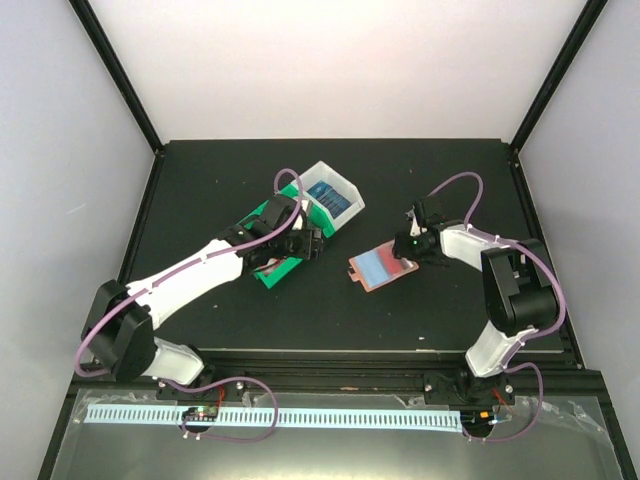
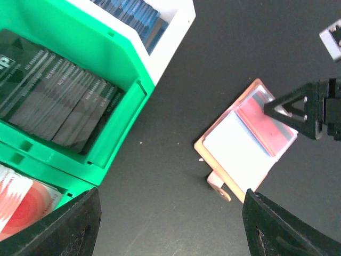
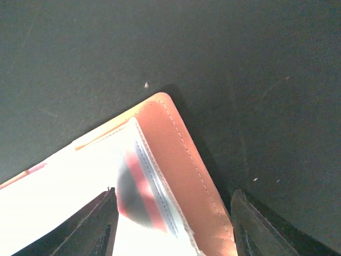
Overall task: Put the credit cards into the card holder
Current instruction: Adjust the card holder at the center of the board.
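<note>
The card holder [image 1: 383, 265] lies open on the dark table, salmon rim around pale blue pockets, snap tab [image 2: 219, 185] sticking out. A credit card with a red mark [image 3: 137, 194] sits in its pocket. My right gripper [image 3: 170, 234] stands open over the holder's corner [image 3: 181, 160], one finger above the pocket and the other past the rim. My left gripper [image 2: 170, 229] is open and holds nothing, hovering over bare table between the green bin [image 2: 114, 133] and the holder [image 2: 240, 149]. Dark credit cards [image 2: 58, 101] fill the green bin. A red and white card [image 2: 16, 208] lies in its near compartment.
A white bin [image 1: 332, 192] with blue cards [image 2: 133, 16] stands behind the green bin [image 1: 268, 262]. My right gripper's black fingers [image 2: 298, 109] reach over the holder's far side. Black frame posts rise at the table's back corners.
</note>
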Motion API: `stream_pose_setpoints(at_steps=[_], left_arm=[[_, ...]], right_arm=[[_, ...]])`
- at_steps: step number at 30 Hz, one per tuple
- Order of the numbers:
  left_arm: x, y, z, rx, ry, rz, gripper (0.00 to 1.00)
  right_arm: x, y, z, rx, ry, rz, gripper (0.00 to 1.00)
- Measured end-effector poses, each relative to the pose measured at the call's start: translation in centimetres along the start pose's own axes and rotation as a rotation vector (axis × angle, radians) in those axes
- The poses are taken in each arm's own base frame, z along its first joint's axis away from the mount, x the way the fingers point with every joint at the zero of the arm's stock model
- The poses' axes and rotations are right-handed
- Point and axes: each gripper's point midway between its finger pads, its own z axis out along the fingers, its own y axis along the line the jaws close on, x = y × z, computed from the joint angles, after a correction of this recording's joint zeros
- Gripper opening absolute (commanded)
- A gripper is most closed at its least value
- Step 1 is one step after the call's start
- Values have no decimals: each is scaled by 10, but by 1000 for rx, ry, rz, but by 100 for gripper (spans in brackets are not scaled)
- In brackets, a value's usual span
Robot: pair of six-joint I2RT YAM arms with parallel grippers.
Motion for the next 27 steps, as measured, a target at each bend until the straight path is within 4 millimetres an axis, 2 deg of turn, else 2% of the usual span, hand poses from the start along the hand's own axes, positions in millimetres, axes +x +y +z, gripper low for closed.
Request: stream_pose_setpoints(at_steps=[7, 11, 15, 17, 21, 23, 27], left_arm=[[-8, 14, -14, -33, -24, -9, 75], [-3, 27, -15, -76, 0, 4, 76], [3, 40, -17, -120, 34, 29, 76], [5, 46, -18, -137, 50, 47, 76], [8, 56, -22, -171, 80, 102, 72], [9, 61, -23, -192, 92, 135, 70], [15, 75, -27, -263, 124, 193, 68]], right_arm=[[21, 9, -6, -77, 36, 26, 43], [36, 13, -9, -97, 64, 32, 31], [44, 16, -9, -100, 79, 25, 28], [45, 17, -9, -98, 80, 21, 31], [46, 14, -13, -72, 71, 19, 53], [42, 12, -20, -55, 50, 24, 60], [26, 14, -47, -47, -47, 17, 64]])
